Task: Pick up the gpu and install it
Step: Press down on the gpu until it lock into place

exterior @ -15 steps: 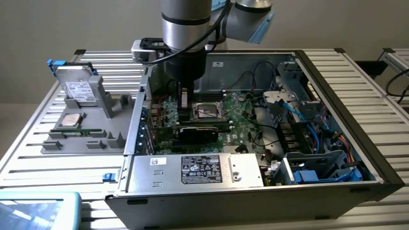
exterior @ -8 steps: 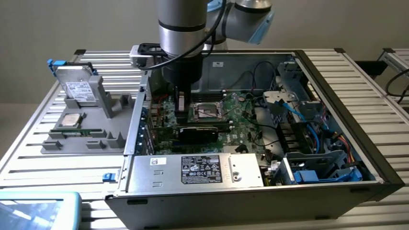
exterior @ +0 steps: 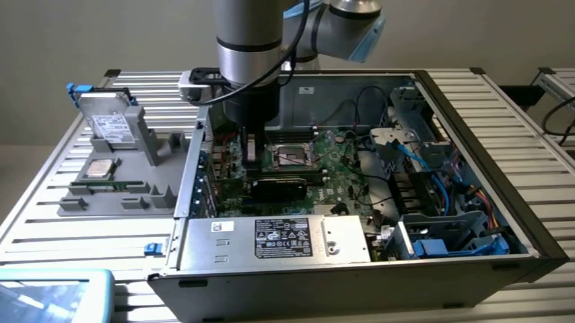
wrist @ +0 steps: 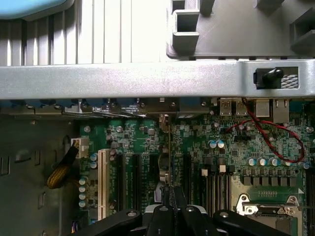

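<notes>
I see my claw (wrist: 170, 209) pinching the gpu (wrist: 169, 152) edge-on, upright over the motherboard (wrist: 256, 147) slots inside the open computer case (exterior: 467, 121) on the worktop (exterior: 54, 229).

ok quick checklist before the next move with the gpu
1. Gripper shut on the gpu: ok.
2. Card held edge-on over the motherboard, inside the case: ok.
3. Card lined up with one slot: cannot tell.
4. Card seated in a slot: cannot tell.
5. Red wire apart from the card: ok.
6. Processor chip and drive box on the grey holder, outside the case: ok.
</notes>
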Robot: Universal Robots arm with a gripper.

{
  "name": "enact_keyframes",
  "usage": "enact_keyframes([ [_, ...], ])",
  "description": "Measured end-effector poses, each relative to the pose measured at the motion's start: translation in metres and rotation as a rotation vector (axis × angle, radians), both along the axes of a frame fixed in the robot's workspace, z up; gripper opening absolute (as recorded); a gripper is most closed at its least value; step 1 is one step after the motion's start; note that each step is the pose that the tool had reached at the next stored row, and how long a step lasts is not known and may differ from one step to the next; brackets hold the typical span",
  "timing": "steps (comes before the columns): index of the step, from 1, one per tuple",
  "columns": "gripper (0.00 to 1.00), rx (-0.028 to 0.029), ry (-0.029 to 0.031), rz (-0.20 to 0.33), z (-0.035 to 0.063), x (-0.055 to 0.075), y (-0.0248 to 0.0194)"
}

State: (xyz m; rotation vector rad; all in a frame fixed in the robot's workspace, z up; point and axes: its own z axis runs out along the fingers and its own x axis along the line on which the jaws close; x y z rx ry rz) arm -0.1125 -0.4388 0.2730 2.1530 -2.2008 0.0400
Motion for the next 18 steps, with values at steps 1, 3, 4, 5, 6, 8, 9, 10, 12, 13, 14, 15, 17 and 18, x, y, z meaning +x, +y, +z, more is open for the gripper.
enact_keyframes([
  [1, 0.12, -0.0009, -0.0025, 0.000, -0.0010, -0.001, 0.0000],
  [3, 0.12, -0.0018, -0.0049, 0.000, -0.0038, -0.002, 0.0000],
  [4, 0.12, -0.0024, -0.0054, 0.000, -0.0054, -0.002, 0.0000],
  [5, 0.12, -0.0037, -0.0052, 0.000, -0.0067, -0.002, -0.0001],
  [6, 0.12, -0.0042, -0.0058, 0.001, -0.0083, -0.002, -0.0002],
  [8, 0.12, -0.0039, -0.0059, 0.000, -0.0099, -0.002, -0.0001],
  [9, 0.12, -0.0027, -0.0062, 0.000, -0.0078, -0.002, 0.0002],
  [10, 0.12, -0.0020, -0.0060, -0.001, -0.0041, -0.001, 0.0001],
  [12, 0.12, -0.0042, -0.0020, 0.000, 0.0048, 0.002, -0.0014],
  [13, 0.12, -0.0042, -0.0005, 0.000, 0.0058, 0.004, -0.0024],
  [14, 0.12, -0.0041, 0.0011, 0.000, 0.0057, 0.008, -0.0038],
  [15, 0.12, -0.0043, 0.0021, 0.000, 0.0058, 0.012, -0.0054],
  [17, 0.12, -0.0042, 0.0024, 0.000, 0.0051, 0.019, -0.0076],
  [18, 0.12, -0.0043, 0.0024, 0.000, 0.0042, 0.023, -0.0083],
])
